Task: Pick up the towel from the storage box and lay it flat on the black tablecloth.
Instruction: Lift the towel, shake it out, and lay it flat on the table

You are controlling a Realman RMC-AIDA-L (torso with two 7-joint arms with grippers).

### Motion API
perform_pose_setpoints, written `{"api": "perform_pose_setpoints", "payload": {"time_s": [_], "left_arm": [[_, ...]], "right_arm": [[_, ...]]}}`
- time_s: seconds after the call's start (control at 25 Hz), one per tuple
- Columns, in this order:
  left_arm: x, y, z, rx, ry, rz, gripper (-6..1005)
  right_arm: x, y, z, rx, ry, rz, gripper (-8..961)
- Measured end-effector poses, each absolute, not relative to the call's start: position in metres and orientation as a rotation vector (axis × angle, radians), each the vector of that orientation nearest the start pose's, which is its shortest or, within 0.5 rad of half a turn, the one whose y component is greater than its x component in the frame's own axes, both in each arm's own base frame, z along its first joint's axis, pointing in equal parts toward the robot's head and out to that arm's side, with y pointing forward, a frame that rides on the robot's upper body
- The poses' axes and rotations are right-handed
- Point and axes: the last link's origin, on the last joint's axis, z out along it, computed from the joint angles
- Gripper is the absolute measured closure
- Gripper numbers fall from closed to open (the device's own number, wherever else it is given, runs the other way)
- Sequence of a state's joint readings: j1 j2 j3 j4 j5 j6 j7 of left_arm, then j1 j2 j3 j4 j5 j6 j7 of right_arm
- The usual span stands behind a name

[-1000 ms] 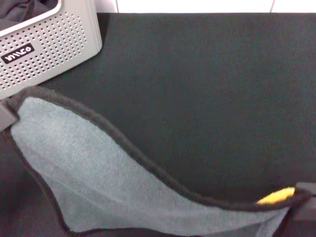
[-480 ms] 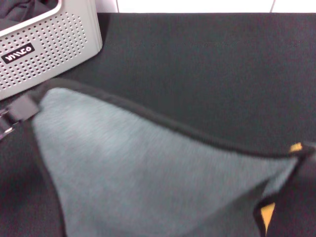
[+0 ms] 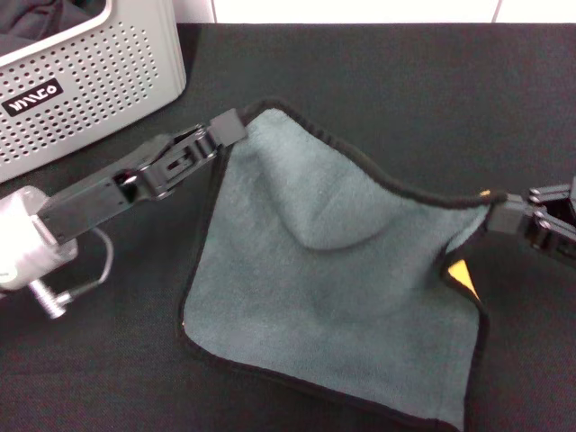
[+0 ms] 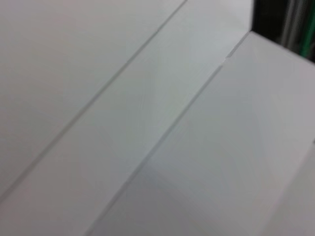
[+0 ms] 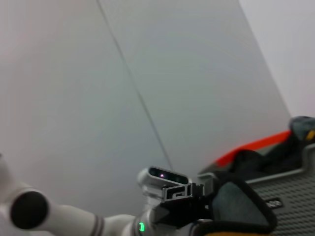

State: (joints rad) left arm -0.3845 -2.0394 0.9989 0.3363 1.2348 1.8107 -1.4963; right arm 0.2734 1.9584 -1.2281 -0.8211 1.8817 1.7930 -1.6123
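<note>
Here, my left pincer [image 3: 230, 126] and right pincer [image 3: 500, 216] each gripped a towel [image 3: 333, 288] corner, stretching it above the tablecloth [image 3: 378, 90] beside the box [image 3: 99, 81].

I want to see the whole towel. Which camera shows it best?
The head view: the towel spreads between both grippers there. The right wrist view shows only one held corner; the left wrist view shows none.

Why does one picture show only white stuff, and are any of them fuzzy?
Left wrist view: only soft, slightly blurry white panels with thin seams, no towel or hand. Head view: clear; the left hand and right hand each pinch a corner of the towel. Right wrist view: mostly pale wall, with the left hand and the storage box looking a bit soft.
</note>
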Motion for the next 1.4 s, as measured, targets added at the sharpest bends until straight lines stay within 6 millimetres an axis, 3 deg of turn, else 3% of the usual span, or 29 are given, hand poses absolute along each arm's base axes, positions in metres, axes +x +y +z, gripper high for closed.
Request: {"api": "perform_pose_setpoints", "payload": {"time_s": [0.44, 0.72, 0.96, 1.4], "left_arm": [[-0.267, 0.301, -0.03, -2.15, -1.048, -1.415, 985], [-0.274, 0.32, -0.047, -2.088, -1.053, -1.243, 985], [-0.268, 0.331, -0.061, -2.089, -0.991, -1.161, 985], [-0.269, 0.34, -0.062, -2.051, -1.018, -1.127, 985]], "right_arm": [[0.253, 0.311, 0.015, -2.664, 0.696, 1.058, 901], [0.263, 0.333, -0.005, -2.558, 0.76, 0.911, 892], [0.265, 0.348, -0.016, -2.525, 0.795, 0.802, 884], [0.258, 0.375, 0.008, -2.551, 0.911, 0.72, 870]]}}
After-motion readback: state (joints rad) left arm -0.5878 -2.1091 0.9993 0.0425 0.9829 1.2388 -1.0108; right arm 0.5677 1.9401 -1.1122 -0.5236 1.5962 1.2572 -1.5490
